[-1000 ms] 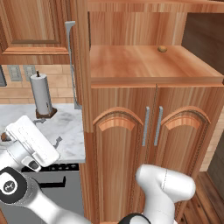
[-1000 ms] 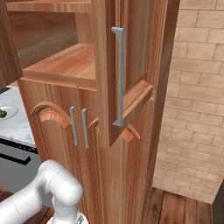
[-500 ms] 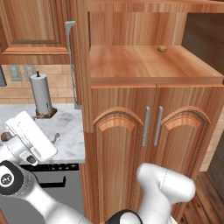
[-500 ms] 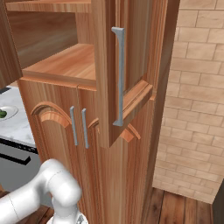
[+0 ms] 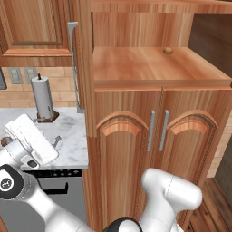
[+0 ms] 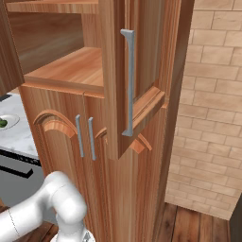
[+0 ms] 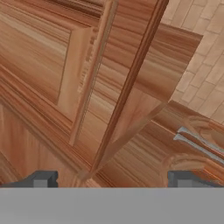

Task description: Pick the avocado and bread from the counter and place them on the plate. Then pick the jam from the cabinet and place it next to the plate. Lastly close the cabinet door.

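The cabinet (image 5: 149,136) stands with its upper doors open. On its shelf, far back on the right, sits the jam (image 5: 167,50), small and orange-brown. The white plate (image 6: 10,119) lies at the left edge of the right base view with the green avocado (image 6: 2,123) on it. A brown bit shows beside my hand at the left edge of the left base view; I cannot tell whether it is the bread. My hand (image 5: 31,138) hovers over the marble counter (image 5: 68,133), left of the cabinet. My gripper (image 7: 112,179) is open and holds nothing, facing an open door's edge (image 7: 127,87).
A paper towel holder (image 5: 43,97) stands at the back of the counter. The open left door's bar handle (image 5: 72,63) sticks out above the counter. The open right door (image 6: 137,85) juts toward the base. A brick wall (image 6: 212,104) closes the right side.
My hand has risen a little over the counter and the arm's elbow has shifted. The jaws have stayed open; the cabinet and jam have not moved.
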Available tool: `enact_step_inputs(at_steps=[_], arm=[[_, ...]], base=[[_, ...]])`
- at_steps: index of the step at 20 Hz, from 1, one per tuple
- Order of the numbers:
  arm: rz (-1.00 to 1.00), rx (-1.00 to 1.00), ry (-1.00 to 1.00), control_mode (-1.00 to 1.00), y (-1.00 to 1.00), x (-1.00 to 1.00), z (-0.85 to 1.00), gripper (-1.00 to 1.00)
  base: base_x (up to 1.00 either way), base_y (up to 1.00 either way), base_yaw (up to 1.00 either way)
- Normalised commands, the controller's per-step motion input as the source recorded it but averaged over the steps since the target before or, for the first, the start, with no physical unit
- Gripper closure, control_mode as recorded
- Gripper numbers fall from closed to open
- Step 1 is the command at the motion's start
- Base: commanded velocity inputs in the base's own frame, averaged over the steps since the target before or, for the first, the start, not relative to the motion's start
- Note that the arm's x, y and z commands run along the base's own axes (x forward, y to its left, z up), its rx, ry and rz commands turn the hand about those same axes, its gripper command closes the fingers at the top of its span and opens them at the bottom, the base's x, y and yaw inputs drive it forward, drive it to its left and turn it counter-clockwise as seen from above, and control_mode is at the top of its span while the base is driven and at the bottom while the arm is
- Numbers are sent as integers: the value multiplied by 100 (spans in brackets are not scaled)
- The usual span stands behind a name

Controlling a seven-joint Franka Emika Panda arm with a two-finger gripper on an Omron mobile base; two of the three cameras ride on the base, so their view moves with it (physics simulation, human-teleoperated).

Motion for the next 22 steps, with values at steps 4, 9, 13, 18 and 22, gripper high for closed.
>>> enact_step_inputs(at_steps=[4,9,13,18,22], arm=[[-2,0,-14,-100,0,0,7,-100],[-5,0,-14,-100,-5,0,15,-100],[-7,0,-15,-100,-16,0,10,-100],[-8,0,-15,-100,-21,0,4,-100],[-8,0,-15,-100,-24,0,9,-100]], base=[[0,0,0],[0,0,0],[0,0,0],[0,0,0],[0,0,0]])
